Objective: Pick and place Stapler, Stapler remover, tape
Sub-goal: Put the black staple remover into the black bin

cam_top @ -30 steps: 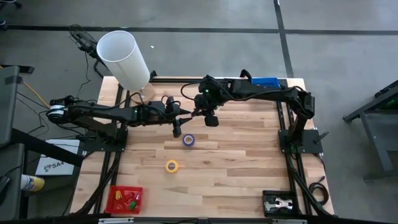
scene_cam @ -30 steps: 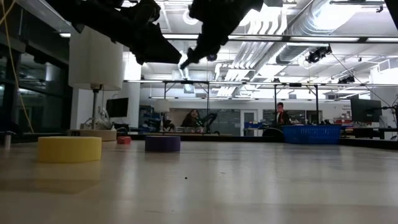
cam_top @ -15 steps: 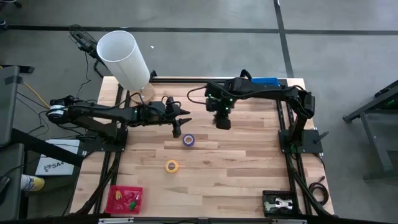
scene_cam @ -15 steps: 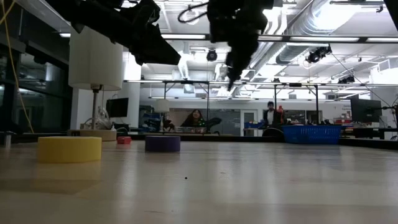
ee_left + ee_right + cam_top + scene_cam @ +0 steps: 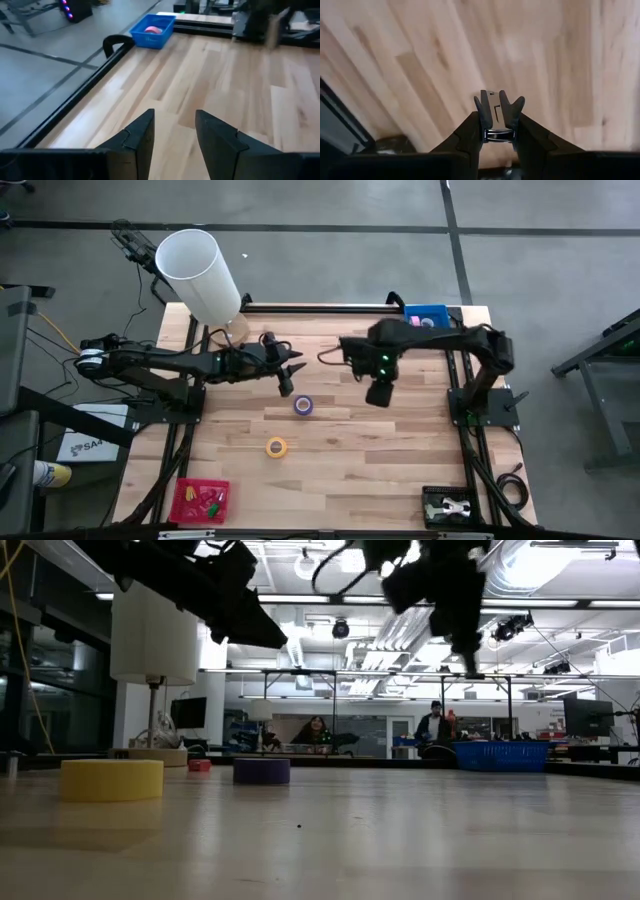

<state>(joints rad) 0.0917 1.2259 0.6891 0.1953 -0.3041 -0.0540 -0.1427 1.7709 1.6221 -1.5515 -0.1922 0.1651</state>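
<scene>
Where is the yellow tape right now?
From above, the yellow tape lies on the table's left half, just nearer the front edge than the purple tape, with the red bin off toward the front-left corner.

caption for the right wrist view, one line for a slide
Right gripper shut on a small metal staple remover above the wooden table.

On the counter (image 5: pixel 400 460) two tape rolls lie near the middle, one (image 5: pixel 303 405) behind the other (image 5: pixel 276 447). A bin (image 5: pixel 427 313) stands at the far right corner, with a roll (image 5: pixel 153 30) in it. At the near edge, one tray (image 5: pixel 200 500) sits left and another tray (image 5: pixel 449 507) right.
</scene>
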